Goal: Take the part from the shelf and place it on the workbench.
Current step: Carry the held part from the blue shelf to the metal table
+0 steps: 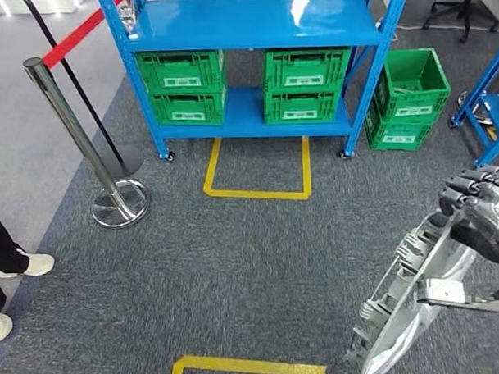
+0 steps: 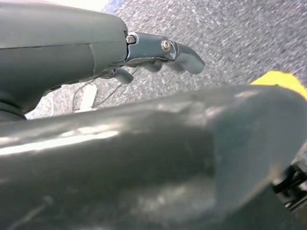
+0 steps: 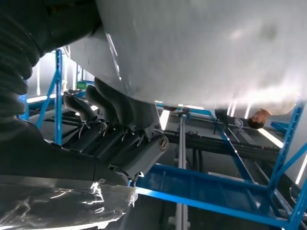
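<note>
Head view: part gripped by right hand, fingers wrapped over it.
Left hand: fingers curled, nothing held.
Shelf: green crates stored.

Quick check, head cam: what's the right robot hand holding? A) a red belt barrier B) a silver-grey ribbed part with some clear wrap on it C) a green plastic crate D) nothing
B: in the head view the right robot hand grips the silver-grey ribbed part at lower right, while the green plastic crates sit on the blue metal shelf.
</note>
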Tool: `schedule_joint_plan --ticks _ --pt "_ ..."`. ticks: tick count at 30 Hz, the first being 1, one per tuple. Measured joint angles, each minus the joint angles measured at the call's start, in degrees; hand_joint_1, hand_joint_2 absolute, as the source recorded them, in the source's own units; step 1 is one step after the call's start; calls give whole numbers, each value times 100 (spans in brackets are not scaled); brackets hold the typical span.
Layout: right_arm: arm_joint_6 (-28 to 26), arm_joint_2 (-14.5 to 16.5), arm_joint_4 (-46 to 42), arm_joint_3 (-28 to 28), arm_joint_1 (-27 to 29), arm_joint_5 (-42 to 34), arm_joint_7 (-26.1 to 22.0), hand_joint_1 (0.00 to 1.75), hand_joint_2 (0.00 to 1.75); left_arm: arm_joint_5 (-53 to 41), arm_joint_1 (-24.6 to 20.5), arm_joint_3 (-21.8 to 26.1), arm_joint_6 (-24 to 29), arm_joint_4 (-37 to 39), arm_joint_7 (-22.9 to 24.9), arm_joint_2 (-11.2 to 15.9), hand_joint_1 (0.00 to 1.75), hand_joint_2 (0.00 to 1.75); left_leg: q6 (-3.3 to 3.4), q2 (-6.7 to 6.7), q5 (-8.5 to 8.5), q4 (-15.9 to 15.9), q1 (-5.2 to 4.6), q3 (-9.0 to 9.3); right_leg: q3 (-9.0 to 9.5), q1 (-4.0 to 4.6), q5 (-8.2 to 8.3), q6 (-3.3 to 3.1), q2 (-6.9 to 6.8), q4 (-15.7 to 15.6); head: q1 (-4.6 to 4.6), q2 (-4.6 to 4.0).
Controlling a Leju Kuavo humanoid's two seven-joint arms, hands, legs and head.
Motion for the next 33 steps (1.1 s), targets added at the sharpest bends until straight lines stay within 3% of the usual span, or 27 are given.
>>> schedule_joint_plan --ticks 3,4,5,6,7,9,11,13,15,16,18,19,20,21,22,24,26,28,29,30,32,33 --pt "-95 8 -3 2 26 175 19 175 175 10 9 4 -7 0 -3 5 0 0 -82 2 -786 989 20 -322 -138 0 164 -68 -38 6 -37 0" --pt "-155 16 -3 8 39 258 27 175 175 15 8 7 -10 0 -5 7 0 0 -90 2 -910 1306 24 -401 -185 5 209 -67 -60 10 -37 0" --pt "-213 27 -3 18 49 329 33 175 175 17 9 11 -15 0 -8 9 0 0 -88 4 -913 1456 25 -399 -237 12 246 -65 -90 15 -39 0" --pt "-264 40 -3 33 51 382 38 175 175 19 10 15 -20 0 -9 11 0 0 -75 12 -820 1393 24 -293 -276 18 274 -61 -129 18 -38 0" --pt "-303 54 -3 52 40 420 40 175 175 20 10 19 -26 0 -9 14 0 0 -51 39 -674 1121 20 -84 -300 24 292 -54 -175 19 -38 0" --pt "-354 77 -2 101 -23 471 43 175 175 23 1 26 -44 -2 -9 20 0 0 21 224 -438 346 -19 431 -323 47 309 -35 -278 26 -39 0" --pt "-375 101 8 164 -144 506 54 175 175 24 -14 37 -66 -4 -8 26 0 0 82 353 -378 -105 -57 669 -349 73 328 3 -386 43 -36 0" --pt "-384 125 29 241 -284 543 80 175 175 27 -18 63 -88 -4 -2 33 0 0 141 261 -357 -192 -54 642 -374 82 345 54 -505 54 -32 0" --pt "-409 141 55 326 -395 586 122 175 175 30 -9 94 -106 -4 6 40 0 0 217 132 -303 -235 -27 608 -457 69 217 109 -413 203 -25 0" --pt "-432 146 67 367 -440 605 142 175 175 30 -7 104 -113 -4 9 43 0 0 250 75 -273 -252 -12 593 -559 60 64 134 -296 433 -17 0" --pt "-478 157 95 449 -498 633 173 175 175 25 -9 114 -128 -4 9 50 0 0 281 -39 -228 -250 -6 545 -880 45 -316 169 -72 1183 -1 0" --pt "-492 163 111 491 -512 644 184 175 175 21 -8 116 -139 -4 11 54 0 0 284 -102 -206 -248 -7 523 -1028 42 -436 181 -32 1524 2 0" --pt "-504 168 128 536 -519 652 193 175 175 19 -6 119 -150 -4 15 58 0 0 281 -172 -185 -245 -7 503 -1100 38 -453 190 -14 1694 2 0" --pt "-513 171 143 578 -527 661 200 175 175 16 -3 121 -163 -4 19 61 0 0 272 -247 -164 -242 -5 488 -1063 29 -360 196 -4 1637 2 0" --pt "-521 173 153 615 -539 667 204 175 175 14 -1 122 -175 -4 22 62 0 0 259 -320 -148 -237 -2 480 -914 13 -176 201 26 1350 2 0" --pt "-537 176 167 676 -585 674 209 175 175 10 -6 123 -199 -5 24 64 0 0 218 -460 -117 -209 -6 450 -503 -43 142 223 256 537 2 0" --pt "-557 183 186 720 -639 675 214 175 175 7 -17 124 -217 -6 25 75 0 0 162 -586 -64 -171 -10 361 -297 -73 211 208 452 120 -3 0" --pt "-568 190 205 751 -678 677 216 175 175 5 -6 125 -224 -6 27 84 0 0 99 -710 5 -155 0 263 -317 -67 216 143 387 118 -9 0" --pt "-568 192 212 763 -698 678 215 175 175 5 7 125 -226 -6 27 86 0 0 68 -695 4 -135 -1 224 -338 -68 235 110 319 123 -8 0" --pt "-569 195 216 773 -715 679 216 175 175 4 16 125 -227 -5 28 88 0 0 38 -590 -66 -44 -9 167 -351 -72 255 77 247 121 -25 0" --pt "-572 199 223 783 -735 680 217 175 175 3 10 125 -227 -6 28 92 0 0 -21 -253 -410 461 -13 -68 -372 -67 285 23 93 113 -55 0" --pt "-573 200 226 786 -733 680 218 175 175 2 1 125 -227 -6 28 93 0 0 -47 -129 -634 876 -1 -249 -387 -58 293 6 10 114 -71 0"
